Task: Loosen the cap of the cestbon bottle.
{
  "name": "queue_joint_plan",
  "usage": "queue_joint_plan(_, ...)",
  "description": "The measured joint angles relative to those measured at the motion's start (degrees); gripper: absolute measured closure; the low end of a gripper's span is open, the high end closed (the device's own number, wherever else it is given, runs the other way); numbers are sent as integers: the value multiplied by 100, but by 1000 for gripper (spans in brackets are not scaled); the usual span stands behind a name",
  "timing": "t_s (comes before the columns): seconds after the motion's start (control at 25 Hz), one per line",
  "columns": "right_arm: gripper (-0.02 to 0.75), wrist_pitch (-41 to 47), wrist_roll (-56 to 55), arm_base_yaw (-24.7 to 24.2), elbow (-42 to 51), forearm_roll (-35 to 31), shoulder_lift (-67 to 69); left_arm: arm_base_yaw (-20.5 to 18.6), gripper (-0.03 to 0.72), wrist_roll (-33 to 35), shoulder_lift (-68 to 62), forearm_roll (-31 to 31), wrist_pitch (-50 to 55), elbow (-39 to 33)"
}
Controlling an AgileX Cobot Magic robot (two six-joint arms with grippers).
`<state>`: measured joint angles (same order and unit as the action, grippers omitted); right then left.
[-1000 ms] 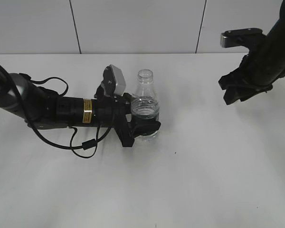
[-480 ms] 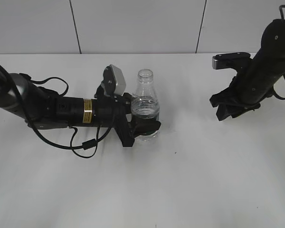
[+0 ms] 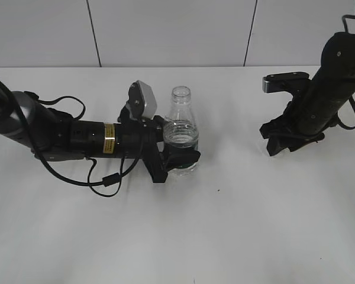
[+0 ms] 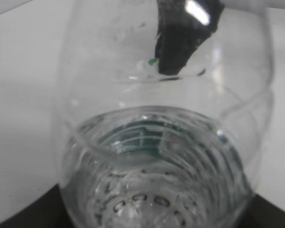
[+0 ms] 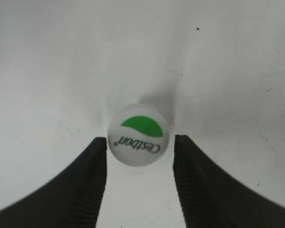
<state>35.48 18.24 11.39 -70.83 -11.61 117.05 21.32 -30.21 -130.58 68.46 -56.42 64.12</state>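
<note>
Cap already off, low over the table between the spread right claw, bottle uncapped and clamped upright in the left claw; best released gently, then lifted straight clear.

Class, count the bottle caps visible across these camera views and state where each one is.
1. The cap sits between the right gripper fingers, off the bottle; the exterior view hides it.

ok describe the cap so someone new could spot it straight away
On the white table, look to the right arm, away from the open-necked bottle. Between the right pincer's two black fingers sits the cap: small, round, white, with a green half-circle and "Cestbon" on top.
</note>
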Motion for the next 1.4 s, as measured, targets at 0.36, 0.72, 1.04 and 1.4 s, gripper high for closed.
queue_joint_plan(0.36,214,-2,57,0,6,-82,0,0,273,0,0,10,6,0)
queue_joint_plan(0.72,211,229,177,0,-17,-88,0,-150,87,-6,-10,265,-93,0)
queue_joint_plan(1.04,211,601,181,0,-240,-94,0,-635,98,-570,95,1592,-124,0)
queue_joint_plan(1.4,211,1051,189,0,-747,-94,0,-1502,98,-1353,567,2832,-58,0)
